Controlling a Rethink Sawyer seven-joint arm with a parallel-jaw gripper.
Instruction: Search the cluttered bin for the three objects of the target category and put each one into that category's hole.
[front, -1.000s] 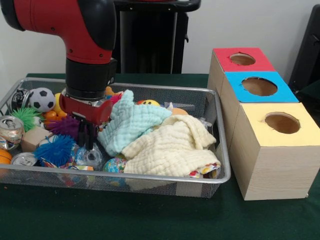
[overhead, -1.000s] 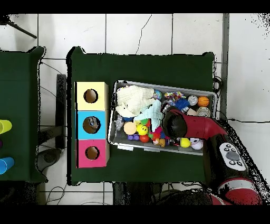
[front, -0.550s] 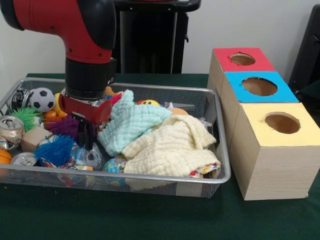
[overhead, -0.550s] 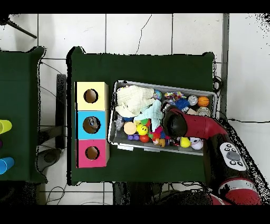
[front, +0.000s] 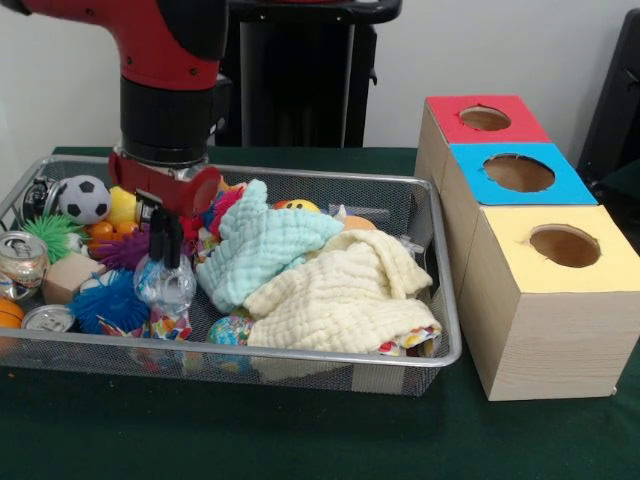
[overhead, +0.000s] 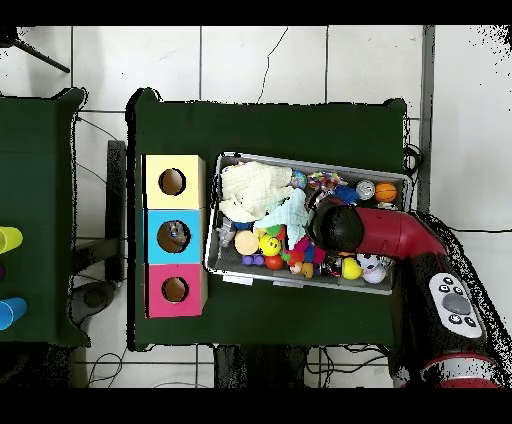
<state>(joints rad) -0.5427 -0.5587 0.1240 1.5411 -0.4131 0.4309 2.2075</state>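
The wire basket (front: 440, 300) is crowded: a blue-green cloth (front: 265, 250) and a cream cloth (front: 345, 290) fill its middle and right, while a soccer ball (front: 84, 198), a green spiky ball (front: 45, 232), a blue spiky ball (front: 105, 300), cans (front: 20, 258) and a wooden block (front: 68, 275) pack the left end. The arm (front: 165, 90) comes straight down over that left end, and the gripper (front: 165, 245) points down with its jaws clamped on a clear bulb (front: 165, 285). The bulb hangs just above the toys, long axis upright, rounded end up, beside the blue-green cloth.
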